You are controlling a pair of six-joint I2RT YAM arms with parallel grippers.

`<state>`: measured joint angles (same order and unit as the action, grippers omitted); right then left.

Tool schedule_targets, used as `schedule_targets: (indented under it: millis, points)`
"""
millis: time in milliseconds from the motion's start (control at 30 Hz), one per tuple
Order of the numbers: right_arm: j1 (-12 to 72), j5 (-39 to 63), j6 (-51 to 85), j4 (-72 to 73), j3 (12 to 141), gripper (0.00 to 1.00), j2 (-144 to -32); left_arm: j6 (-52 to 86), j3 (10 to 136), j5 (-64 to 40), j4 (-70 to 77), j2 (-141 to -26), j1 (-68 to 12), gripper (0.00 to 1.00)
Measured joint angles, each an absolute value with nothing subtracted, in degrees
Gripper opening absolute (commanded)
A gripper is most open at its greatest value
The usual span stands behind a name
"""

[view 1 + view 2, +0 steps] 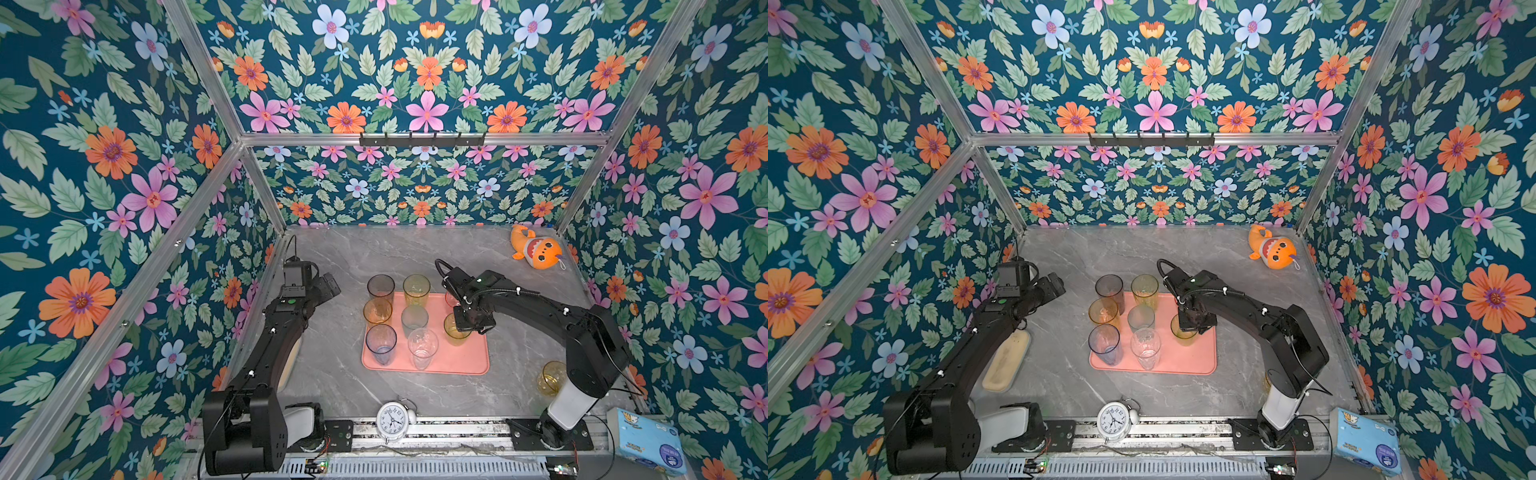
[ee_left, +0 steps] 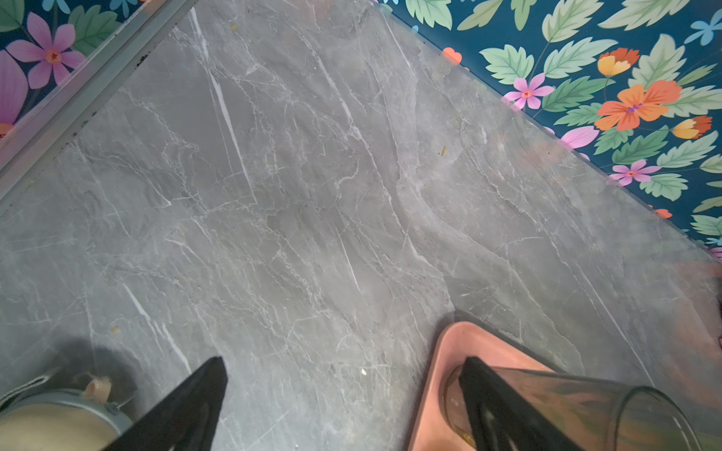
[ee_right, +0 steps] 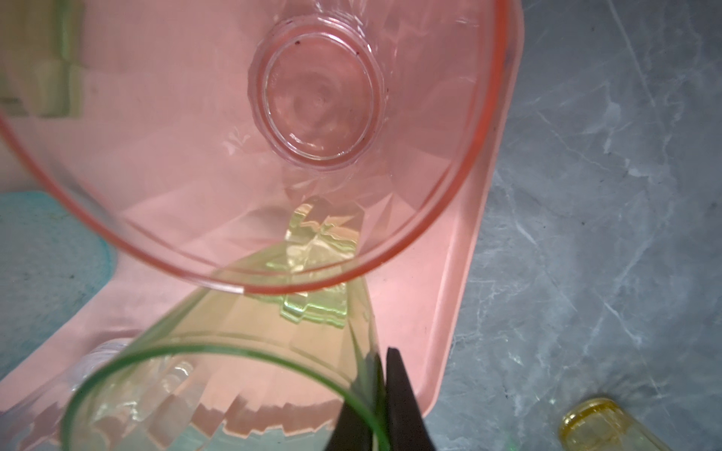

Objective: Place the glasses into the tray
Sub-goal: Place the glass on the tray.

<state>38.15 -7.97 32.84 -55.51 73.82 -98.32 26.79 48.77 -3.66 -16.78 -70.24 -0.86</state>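
Observation:
The salmon-pink tray [image 1: 461,361] lies mid-table with several glasses on it: grey [image 1: 380,286], yellow-green [image 1: 416,286], amber [image 1: 377,311], teal [image 1: 414,318], blue [image 1: 380,343], clear [image 1: 422,345] and pink [image 3: 316,101]. My right gripper [image 3: 381,355] is shut on the rim wall of a green ribbed glass [image 3: 234,351] over the tray's right part, beside the pink one. Whether its base touches the tray I cannot tell. Left of the tray, my left gripper [image 2: 344,390] stands open and empty, one finger beside the grey glass [image 2: 586,406]. A yellow glass [image 1: 550,376] stands on the table by the right arm's base.
An orange plush fish [image 1: 536,249] lies at the back right corner. A white alarm clock [image 1: 392,419] stands at the front edge, a blue tissue pack [image 1: 646,440] at the front right. A beige oval dish [image 1: 1007,361] lies under the left arm.

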Motion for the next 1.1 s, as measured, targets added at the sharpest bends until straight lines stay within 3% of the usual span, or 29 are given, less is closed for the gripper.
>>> schedule_targets:
  millis: [333, 533, 700, 1100]
  points:
    - [38.13, -8.12, 33.52, -55.66, 73.95, 0.06, -98.52, 26.79, 48.77, -3.57, -16.75, -70.24, -0.86, 0.96]
    - [38.13, -8.51, 34.15, -55.79, 74.0, 0.24, -98.74, 26.79, 48.77, -3.46, -16.75, -70.19, -0.86, 0.96]
    - [38.13, -8.58, 34.15, -55.83, 74.28, 0.31, -98.72, 26.81, 48.64, -3.46, -16.71, -70.17, -0.86, 0.96]
    - [38.13, -8.34, 33.82, -58.5, 78.3, 0.37, -92.68, 26.81, 48.56, -3.46, -16.8, -69.6, -0.86, 0.96]
